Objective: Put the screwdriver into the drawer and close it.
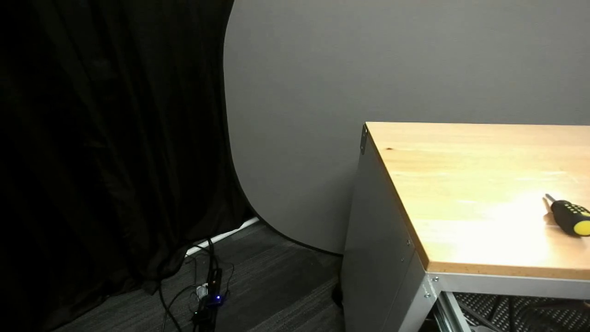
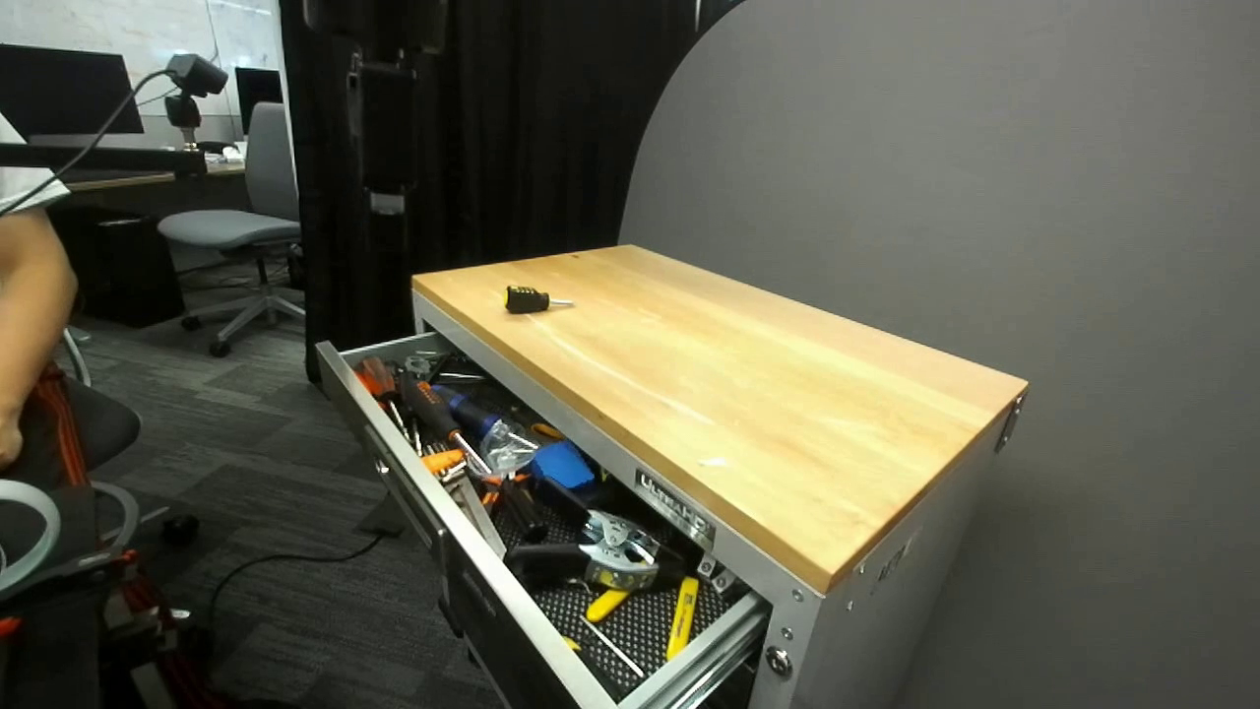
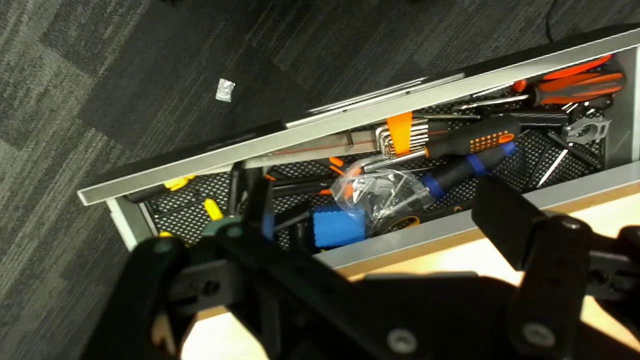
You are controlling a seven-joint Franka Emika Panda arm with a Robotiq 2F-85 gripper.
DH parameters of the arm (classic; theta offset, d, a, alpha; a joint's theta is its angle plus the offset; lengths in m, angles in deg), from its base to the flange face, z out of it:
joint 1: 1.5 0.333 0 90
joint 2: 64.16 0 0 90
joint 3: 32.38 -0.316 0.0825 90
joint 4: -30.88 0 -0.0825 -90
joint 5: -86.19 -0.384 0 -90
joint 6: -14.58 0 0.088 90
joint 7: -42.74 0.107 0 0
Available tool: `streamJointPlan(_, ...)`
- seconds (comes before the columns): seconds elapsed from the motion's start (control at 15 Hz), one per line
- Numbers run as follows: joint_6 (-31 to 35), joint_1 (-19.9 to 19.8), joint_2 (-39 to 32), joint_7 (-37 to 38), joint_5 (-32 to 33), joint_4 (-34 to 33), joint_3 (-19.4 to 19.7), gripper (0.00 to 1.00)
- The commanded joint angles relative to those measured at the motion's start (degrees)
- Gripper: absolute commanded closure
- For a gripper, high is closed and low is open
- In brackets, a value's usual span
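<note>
The screwdriver lies on the wooden tabletop; its black-and-yellow handle and thin shaft also show in an exterior view, near the tabletop's front edge. It does not show in the wrist view. The drawer is pulled open below the tabletop and holds many tools. Its front rim crosses the wrist view, and a corner shows in an exterior view. My gripper is open and empty, its black fingers wide apart above the drawer and the tabletop's front edge.
The tabletop tops a grey cabinet. Inside the drawer lie a spring clamp, a blue object, a clear plastic bag and other screwdrivers. A person's arm and chair are to the left of the drawer in an exterior view.
</note>
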Motion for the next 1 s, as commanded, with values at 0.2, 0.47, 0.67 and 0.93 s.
streamJointPlan(0.2,10.49,4.89,-10.72,4.98,-1.53,-3.84,-5.22,0.0)
streamJointPlan(0.47,17.77,7.58,-15.96,3.19,-3.27,-5.31,-6.3,0.0)
streamJointPlan(0.67,25.6,9.09,-18.54,3.71,-1.8,-5.3,-7.28,0.0)
streamJointPlan(0.93,35.18,10.75,-19.95,1.92,-4.16,-3.57,-8.21,0.0)
